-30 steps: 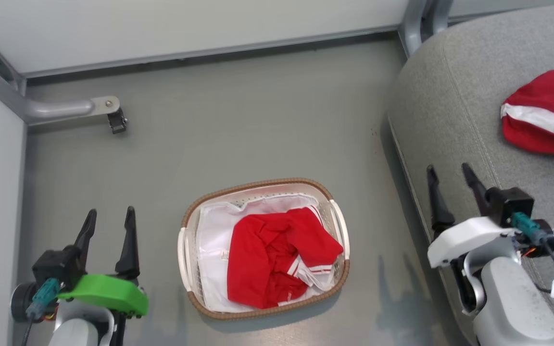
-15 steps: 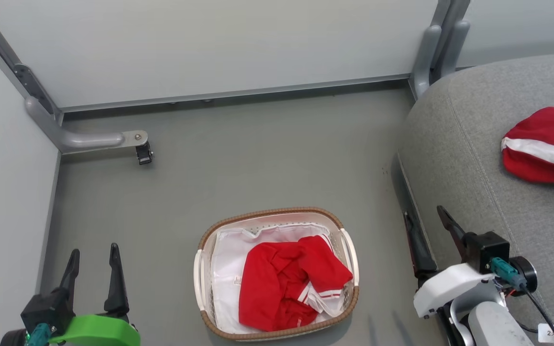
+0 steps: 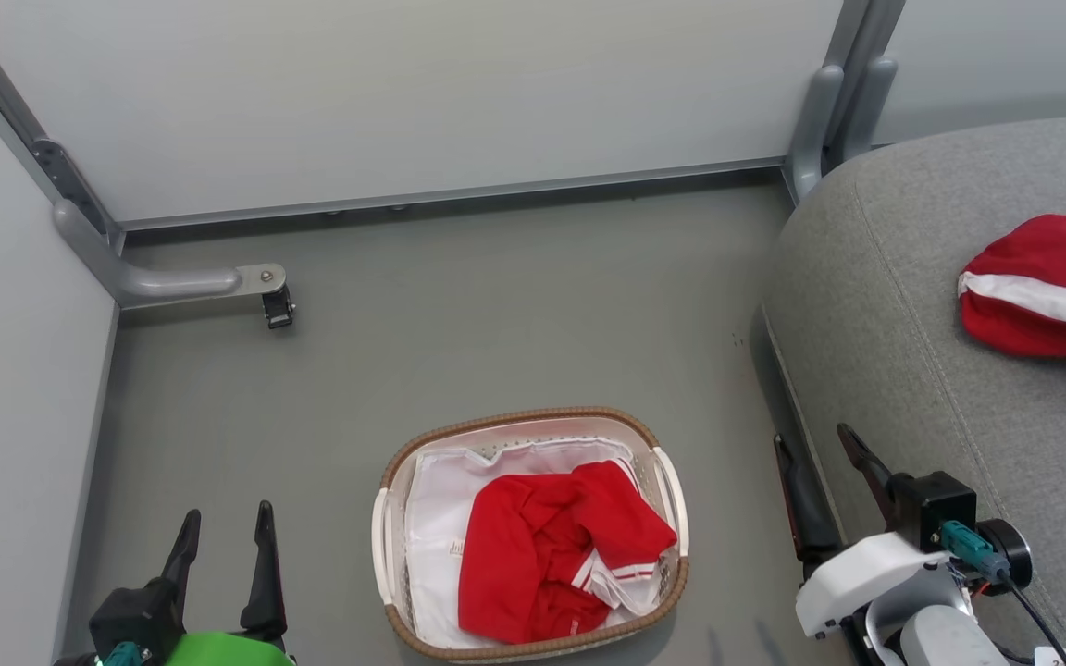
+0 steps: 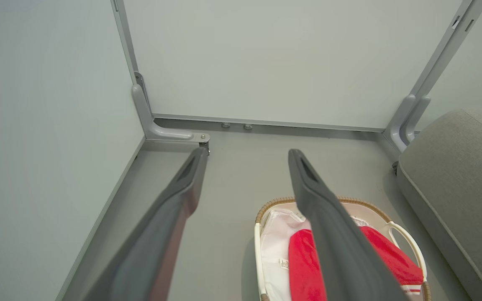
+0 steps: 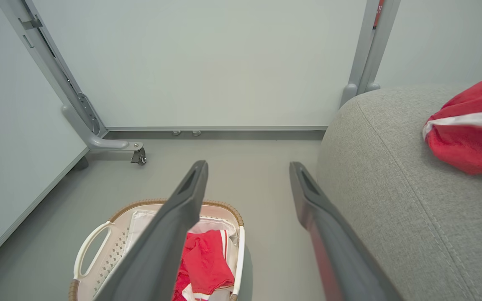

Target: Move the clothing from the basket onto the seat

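Observation:
Crumpled red clothing (image 3: 551,555) with white stripe trim lies in the oval cream basket (image 3: 387,536) on the grey floor, over a white liner. A second red garment (image 3: 1042,282) with a white band rests on the grey seat (image 3: 903,305) at the right. My left gripper (image 3: 224,524) is open at the lower left, well left of the basket, nothing between its fingers. My right gripper (image 3: 812,435) is open at the lower right, beside the seat's front edge. The basket (image 4: 404,238) and the clothing (image 4: 303,263) also appear in the left wrist view, and the clothing (image 5: 205,259) in the right wrist view.
Pale partition walls close the back and left. A grey metal foot with a small black caster (image 3: 278,310) juts onto the floor at back left. A grey post (image 3: 820,120) stands at the seat's far corner. Open floor lies between basket and back wall.
The whole head picture has shifted downward, so the camera has moved. Both grippers now sit lower in the picture and stay open. Basket and garments lie as before.

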`<state>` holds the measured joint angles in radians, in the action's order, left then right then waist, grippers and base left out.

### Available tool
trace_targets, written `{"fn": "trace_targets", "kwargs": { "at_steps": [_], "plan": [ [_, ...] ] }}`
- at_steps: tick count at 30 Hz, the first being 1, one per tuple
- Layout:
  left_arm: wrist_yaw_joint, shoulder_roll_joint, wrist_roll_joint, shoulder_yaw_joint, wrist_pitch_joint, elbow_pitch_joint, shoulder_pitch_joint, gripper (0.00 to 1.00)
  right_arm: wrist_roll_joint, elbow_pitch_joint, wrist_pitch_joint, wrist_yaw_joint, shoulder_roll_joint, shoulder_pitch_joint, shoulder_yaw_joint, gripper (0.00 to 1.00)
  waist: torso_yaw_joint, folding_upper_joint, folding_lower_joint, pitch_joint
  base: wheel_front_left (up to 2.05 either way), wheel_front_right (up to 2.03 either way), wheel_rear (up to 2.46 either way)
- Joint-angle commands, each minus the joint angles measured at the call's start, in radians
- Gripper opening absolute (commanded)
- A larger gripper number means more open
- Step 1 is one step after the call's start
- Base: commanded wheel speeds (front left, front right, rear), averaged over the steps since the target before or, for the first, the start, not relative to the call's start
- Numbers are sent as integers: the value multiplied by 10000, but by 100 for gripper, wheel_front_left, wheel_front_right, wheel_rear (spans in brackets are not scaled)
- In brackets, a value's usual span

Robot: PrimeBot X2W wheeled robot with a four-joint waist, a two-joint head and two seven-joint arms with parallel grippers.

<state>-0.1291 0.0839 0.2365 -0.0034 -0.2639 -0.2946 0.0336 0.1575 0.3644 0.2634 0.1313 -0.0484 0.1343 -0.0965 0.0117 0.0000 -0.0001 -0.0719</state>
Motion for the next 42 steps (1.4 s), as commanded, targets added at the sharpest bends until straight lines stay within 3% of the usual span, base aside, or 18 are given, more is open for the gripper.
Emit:
{"fn": "trace_targets", "kwargs": {
  "at_steps": [1, 10, 25, 31, 42],
  "plan": [
    [-30, 128, 57, -86, -7, -47, -189, 100, 34, -52, 18, -10, -44, 176, 10, 100, -99, 0, 1, -200, 0, 0, 0],
    [-30, 527, 486, -932, -7, -371, -1162, 100, 517, -620, 18, -12, -47, 1374, -215, 100, -911, 0, 1, -1853, 0, 0, 0],
    [-30, 1892, 1521, -3615, -7, -1709, -3787, 100, 1293, -2435, 19, -10, -34, 3460, -602, 100, -2371, 0, 1, -5005, 0, 0, 0],
    [-30, 2403, 1929, -4875, -7, -2393, -4863, 100, 1653, -2980, 17, -10, -30, 4048, -640, 100, -2670, 0, 1, -5928, 0, 0, 0],
    [-31, 2693, 2652, -6917, -7, -3465, -6903, 100, 2191, -3591, 19, -10, -31, 4843, -843, 100, -2795, 0, 1, -7180, 0, 0, 0]
  ]
}}
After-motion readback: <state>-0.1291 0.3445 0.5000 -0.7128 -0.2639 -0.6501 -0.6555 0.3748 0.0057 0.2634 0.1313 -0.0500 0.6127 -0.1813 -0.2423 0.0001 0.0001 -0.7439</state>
